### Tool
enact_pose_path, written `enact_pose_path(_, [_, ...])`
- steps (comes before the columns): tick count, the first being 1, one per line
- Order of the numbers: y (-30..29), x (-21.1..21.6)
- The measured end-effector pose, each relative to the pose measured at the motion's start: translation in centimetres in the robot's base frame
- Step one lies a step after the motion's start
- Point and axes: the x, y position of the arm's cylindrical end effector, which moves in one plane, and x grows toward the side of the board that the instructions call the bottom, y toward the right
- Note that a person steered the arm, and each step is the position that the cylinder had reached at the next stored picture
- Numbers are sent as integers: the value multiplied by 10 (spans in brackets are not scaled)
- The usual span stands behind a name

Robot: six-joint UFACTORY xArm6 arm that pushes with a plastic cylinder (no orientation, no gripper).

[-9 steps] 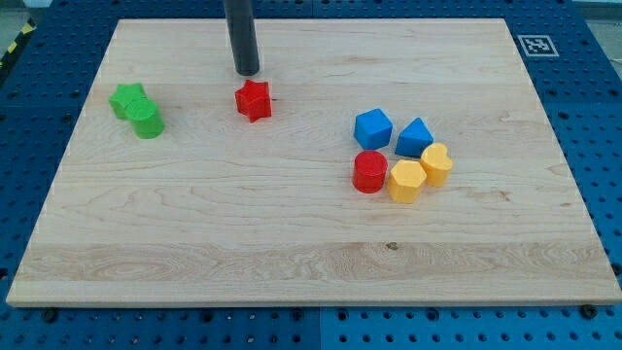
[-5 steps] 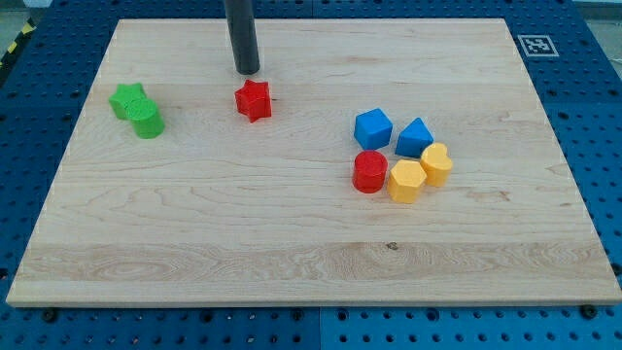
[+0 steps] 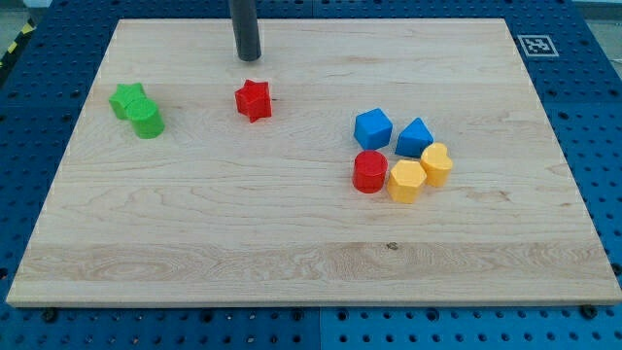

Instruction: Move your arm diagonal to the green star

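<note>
My tip (image 3: 249,57) holds nothing and rests near the view's top, just above the red star (image 3: 253,99); the approach is in hand, and next it must travel toward the view's left; the green star (image 3: 127,98), bright and lobed, lies near the board's left edge, touching a green cylinder (image 3: 148,121).

We have a single camera view, so no second view overlaps with it. It looks down on the table (image 3: 292,233) from above and from beyond its near edge, tilted forward, so the far edge runs shorter along the view's top and the near edge wider along the view's bottom. All four corners fall inside the frame, with a strip of blue perforated base (image 3: 593,117) showing around them. We stand at a middling distance: the whole table fills most of the frame.
</note>
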Motion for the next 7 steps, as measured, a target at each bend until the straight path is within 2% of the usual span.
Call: enact_pose_path(7, [0, -56])
